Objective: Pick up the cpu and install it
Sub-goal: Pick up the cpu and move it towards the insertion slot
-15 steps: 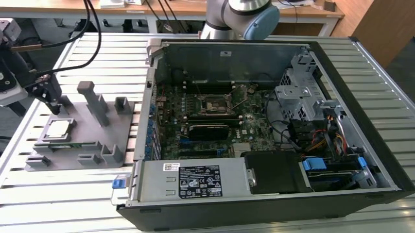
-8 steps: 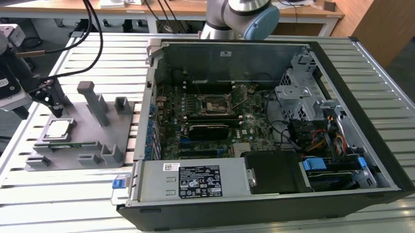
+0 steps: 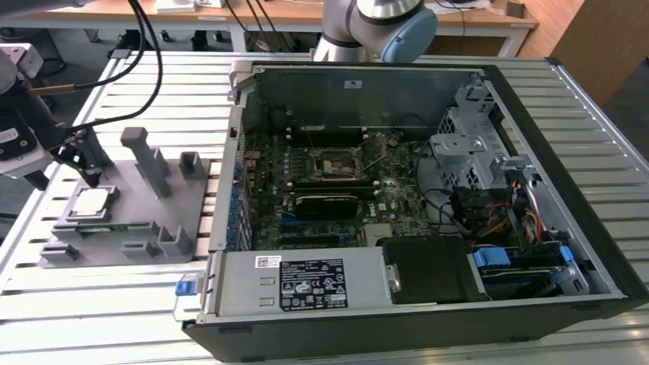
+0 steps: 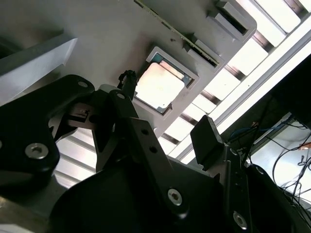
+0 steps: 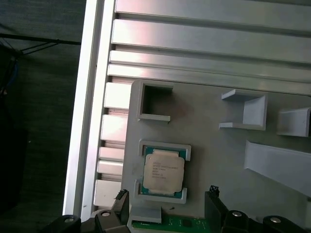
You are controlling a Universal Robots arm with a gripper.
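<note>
Pre-grasp: hand [image 5: 166, 194] open, empty, over cpu [image 3: 93, 201] in holder [image 3: 163, 217], 9 o'clock of case [image 3: 355, 99]. Grasp likely needs hand squared on chip edges.

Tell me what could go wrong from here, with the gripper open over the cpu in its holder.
1. The cpu sits in a recess of the grey holder with raised lips along two sides. The open gripper might catch a lip instead of the chip's edges and tilt it.
2. The green memory stick lies right beside that recess, close to the fingertips, so a finger coming down could strike it.
</note>
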